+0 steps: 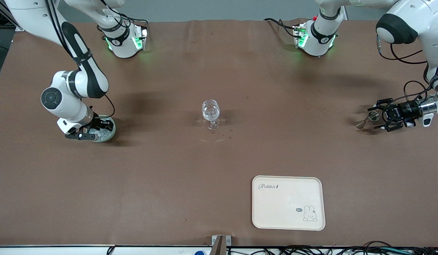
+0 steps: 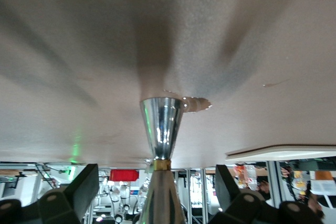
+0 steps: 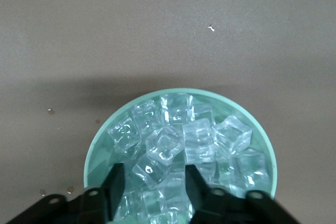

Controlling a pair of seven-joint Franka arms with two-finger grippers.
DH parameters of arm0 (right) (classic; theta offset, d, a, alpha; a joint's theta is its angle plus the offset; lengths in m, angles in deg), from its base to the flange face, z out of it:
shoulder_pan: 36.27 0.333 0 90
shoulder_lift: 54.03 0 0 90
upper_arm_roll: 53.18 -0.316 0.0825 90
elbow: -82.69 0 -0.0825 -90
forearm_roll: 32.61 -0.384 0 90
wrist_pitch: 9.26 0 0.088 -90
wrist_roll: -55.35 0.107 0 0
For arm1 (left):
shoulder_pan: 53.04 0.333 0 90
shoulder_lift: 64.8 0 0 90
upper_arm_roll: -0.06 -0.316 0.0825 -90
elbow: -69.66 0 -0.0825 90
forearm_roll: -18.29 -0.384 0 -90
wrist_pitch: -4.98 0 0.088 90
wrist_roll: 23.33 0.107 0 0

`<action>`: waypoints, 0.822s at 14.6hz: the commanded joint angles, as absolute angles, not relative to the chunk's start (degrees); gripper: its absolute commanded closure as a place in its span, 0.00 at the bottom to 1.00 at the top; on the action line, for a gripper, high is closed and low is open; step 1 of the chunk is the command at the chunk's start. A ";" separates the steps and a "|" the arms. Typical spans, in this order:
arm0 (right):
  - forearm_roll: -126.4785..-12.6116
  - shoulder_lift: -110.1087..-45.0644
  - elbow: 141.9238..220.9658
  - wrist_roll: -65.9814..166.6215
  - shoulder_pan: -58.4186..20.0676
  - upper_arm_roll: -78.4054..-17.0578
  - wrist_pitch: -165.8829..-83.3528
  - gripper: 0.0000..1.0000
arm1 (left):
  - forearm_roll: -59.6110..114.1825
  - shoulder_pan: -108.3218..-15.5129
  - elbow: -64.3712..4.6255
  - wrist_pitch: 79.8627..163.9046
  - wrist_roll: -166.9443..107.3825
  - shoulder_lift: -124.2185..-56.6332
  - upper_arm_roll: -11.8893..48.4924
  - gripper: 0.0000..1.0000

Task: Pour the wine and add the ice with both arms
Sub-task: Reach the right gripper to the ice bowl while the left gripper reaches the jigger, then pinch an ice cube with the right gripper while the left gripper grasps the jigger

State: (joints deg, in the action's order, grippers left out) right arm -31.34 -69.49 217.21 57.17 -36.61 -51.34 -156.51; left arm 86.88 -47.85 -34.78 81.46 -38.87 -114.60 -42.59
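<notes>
Brown worktop [image 1: 219, 170]. Glass [image 1: 210, 114], clear, stemmed, stands upright near the centre. Cream tray [image 1: 289, 202] with a rabbit print lies at about 5 o'clock from the glass, nearer the front camera, flat and well apart from it.

Right gripper [image 1: 98, 130] is down over the green bowl [image 1: 112, 134] at the right arm's end of the worktop, roughly 9 o'clock from the glass. In the right wrist view the bowl [image 3: 105, 135] is heaped with ice [image 3: 178, 140], clear cubes piled to the rim. The right gripper [image 3: 154, 174] has its jaws parted a modest way, tips dipped among the top cubes with one cube sitting between them; whether the pads press on it cannot be told.

Left gripper [image 1: 376, 118] hangs low over the worktop at the left arm's end, about 3 o'clock from the glass, turned sideways toward the centre. It reaches for a jigger [image 1: 368, 119], shiny metal, double-coned, standing upright on the worktop. In the left wrist view the jigger [image 2: 161, 129] runs out from between the two black fingers [image 2: 79, 190], its waist band gold. The jaws stand wide either side of it; they do not grip it yet.
</notes>
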 commanded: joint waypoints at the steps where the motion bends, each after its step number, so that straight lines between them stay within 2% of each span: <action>1: -31.38 -68.89 217.96 55.97 -37.15 -51.42 -155.61 0.64 | 89.74 -48.21 -36.68 80.92 -38.62 -114.72 -42.91 0.09; 3: -31.47 -68.80 216.03 55.97 -37.15 -51.42 -151.75 0.74 | 92.29 -48.65 -38.96 80.92 -37.92 -114.90 -42.65 0.11; 6: -32.00 -68.80 215.32 56.23 -37.15 -51.42 -151.12 0.85 | 92.65 -48.65 -39.14 80.92 -38.01 -114.99 -42.30 0.17; 10: -32.26 -68.71 211.11 56.84 -37.15 -51.51 -143.32 0.92 | 93.44 -48.65 -39.14 81.01 -38.36 -114.99 -42.30 0.28; 12: -33.40 -68.71 209.17 56.85 -36.98 -51.42 -140.41 0.93 | 93.53 -48.56 -39.23 81.01 -38.10 -114.99 -42.21 0.40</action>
